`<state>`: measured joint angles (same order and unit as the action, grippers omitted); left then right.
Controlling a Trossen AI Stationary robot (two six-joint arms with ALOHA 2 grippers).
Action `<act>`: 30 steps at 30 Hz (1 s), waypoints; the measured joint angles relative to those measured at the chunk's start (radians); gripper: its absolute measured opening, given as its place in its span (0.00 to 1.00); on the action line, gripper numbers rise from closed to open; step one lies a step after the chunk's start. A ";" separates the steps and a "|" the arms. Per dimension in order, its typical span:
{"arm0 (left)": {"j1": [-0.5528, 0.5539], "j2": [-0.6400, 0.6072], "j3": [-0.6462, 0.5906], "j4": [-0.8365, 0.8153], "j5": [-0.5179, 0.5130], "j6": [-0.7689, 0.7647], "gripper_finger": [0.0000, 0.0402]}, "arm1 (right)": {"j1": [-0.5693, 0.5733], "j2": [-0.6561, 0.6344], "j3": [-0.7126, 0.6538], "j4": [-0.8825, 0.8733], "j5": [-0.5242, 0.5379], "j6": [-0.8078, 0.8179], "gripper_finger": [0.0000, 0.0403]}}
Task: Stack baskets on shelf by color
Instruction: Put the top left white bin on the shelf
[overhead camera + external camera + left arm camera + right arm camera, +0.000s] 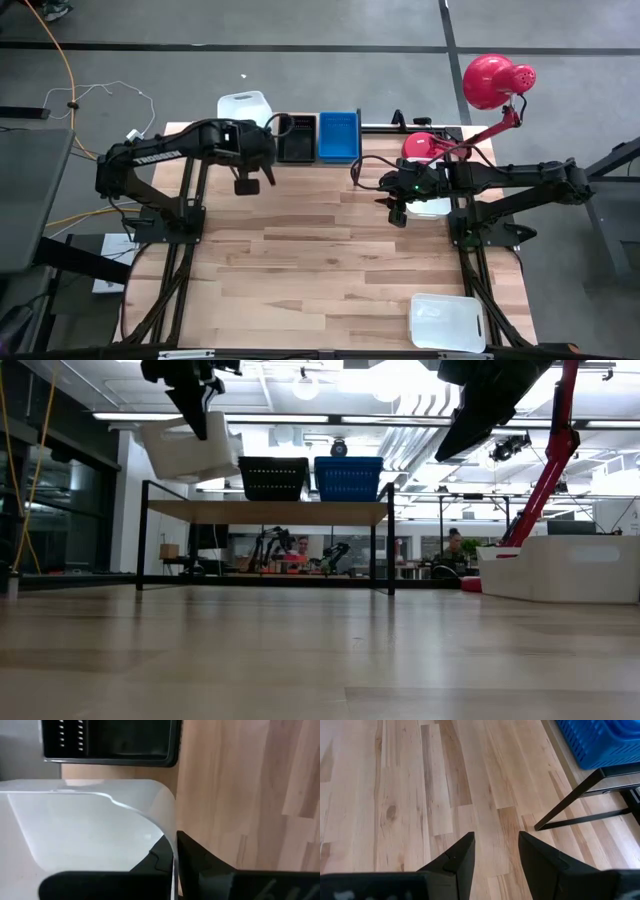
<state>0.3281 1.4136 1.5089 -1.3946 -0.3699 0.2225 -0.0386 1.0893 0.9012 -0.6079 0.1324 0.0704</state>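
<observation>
Left gripper [175, 865] pinches the white basket's [244, 105] wall, tilted over the shelf's [265, 511] 9 o'clock end. Right gripper [496, 851] hangs spread over bare table [320, 250].

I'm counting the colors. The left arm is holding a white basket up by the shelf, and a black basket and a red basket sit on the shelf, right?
Not quite. The basket beside the black basket on the shelf is blue, not red, as the low view shows. The left gripper does hold a white basket.

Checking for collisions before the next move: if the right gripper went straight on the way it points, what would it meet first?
Probably the bare wooden tabletop: the open right gripper holds nothing and points down at it. The black metal shelf leg stands off to one side.
</observation>
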 joint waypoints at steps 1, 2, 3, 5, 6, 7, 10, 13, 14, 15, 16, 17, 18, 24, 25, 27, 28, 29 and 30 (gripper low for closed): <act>0.006 0.000 0.000 0.002 0.016 0.012 0.00 | 0.000 0.000 0.000 0.000 0.000 0.000 0.35; 0.011 0.000 0.000 0.005 0.029 0.019 0.00 | 0.000 0.000 0.000 0.000 0.000 0.001 0.35; 0.015 0.000 0.000 0.008 0.041 0.024 0.00 | 0.000 0.000 0.000 0.000 0.000 0.003 0.35; 0.023 0.000 0.000 0.008 0.054 0.028 0.00 | 0.000 0.000 0.000 0.000 0.000 0.005 0.35; 0.026 0.000 0.000 0.008 0.061 0.028 0.00 | 0.000 0.000 0.000 0.000 0.000 0.005 0.35; 0.030 0.000 0.000 0.008 0.068 0.028 0.00 | 0.000 0.000 0.000 0.000 0.000 0.006 0.35; 0.040 0.000 0.000 0.008 0.075 0.035 0.00 | 0.000 0.000 0.000 0.000 0.000 0.008 0.35; 0.049 0.001 0.000 0.008 0.075 0.043 0.00 | 0.000 0.000 0.000 0.000 0.000 0.008 0.35; 0.052 0.007 0.000 0.008 0.075 0.043 0.00 | 0.000 0.000 0.000 0.000 0.000 0.008 0.35; 0.052 0.014 0.000 0.008 0.076 0.043 0.00 | 0.000 0.000 0.000 0.000 0.000 0.008 0.35; 0.053 0.024 0.000 0.008 0.078 0.043 0.00 | 0.000 0.000 0.000 0.000 0.000 0.008 0.35; 0.057 0.032 0.000 0.008 0.078 0.048 0.00 | 0.000 0.000 0.000 0.000 0.000 0.008 0.35; 0.059 0.039 0.000 0.008 0.081 0.056 0.00 | 0.000 0.000 0.000 0.000 0.000 0.008 0.35; 0.068 0.115 -0.001 0.010 0.078 0.095 0.00 | 0.000 0.000 0.000 0.000 0.000 0.008 0.35; 0.072 0.125 -0.001 0.010 0.076 0.096 0.00 | 0.000 0.000 0.000 0.000 0.000 0.008 0.35; 0.081 0.143 -0.001 0.010 0.075 0.099 0.00 | 0.000 0.000 0.000 0.000 0.000 0.008 0.35; 0.085 0.149 -0.001 0.010 0.074 0.103 0.00 | 0.000 0.000 0.000 0.000 0.000 0.008 0.35; 0.089 0.155 -0.001 0.010 0.074 0.104 0.00 | 0.000 0.000 0.000 0.000 0.000 0.008 0.35; 0.093 0.158 -0.001 0.012 0.074 0.107 0.00 | 0.000 0.000 0.000 0.000 0.000 0.008 0.35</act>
<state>0.4216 1.5715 1.5084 -1.3828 -0.2958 0.3297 -0.0384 1.0893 0.9012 -0.6079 0.1325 0.0780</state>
